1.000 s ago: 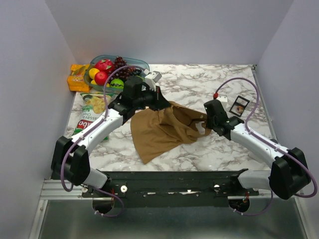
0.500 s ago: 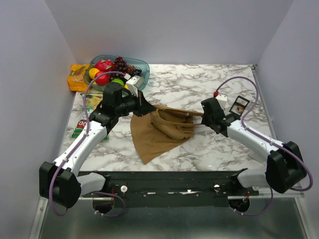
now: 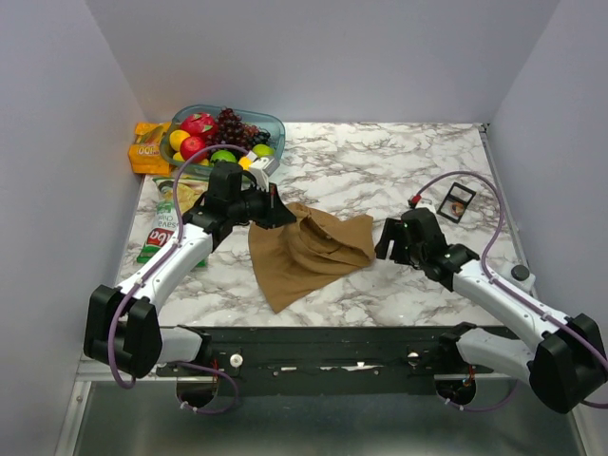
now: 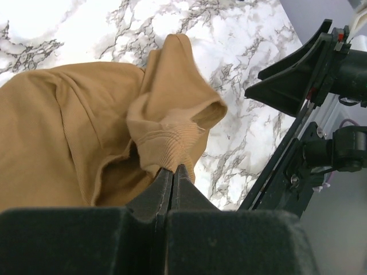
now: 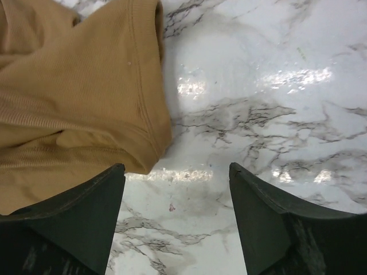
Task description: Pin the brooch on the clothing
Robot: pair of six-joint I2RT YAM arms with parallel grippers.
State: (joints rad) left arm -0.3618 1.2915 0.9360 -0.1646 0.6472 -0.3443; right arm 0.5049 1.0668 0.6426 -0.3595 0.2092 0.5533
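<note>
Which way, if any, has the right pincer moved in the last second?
Yes. Right pincer pulled back toward the table's near edge, away from the black tray, and now sits open beside the top.

**A:** Quick count on the counter (image 3: 380,161): one tan top (image 3: 304,252), one fruit bowl (image 3: 275,122).

**B:** I also get one chips bag (image 3: 161,237), one orange packet (image 3: 147,150) and one small black tray (image 3: 459,202). Grippers?

**A:** Two: left gripper (image 4: 174,169), right gripper (image 5: 178,195).
</note>
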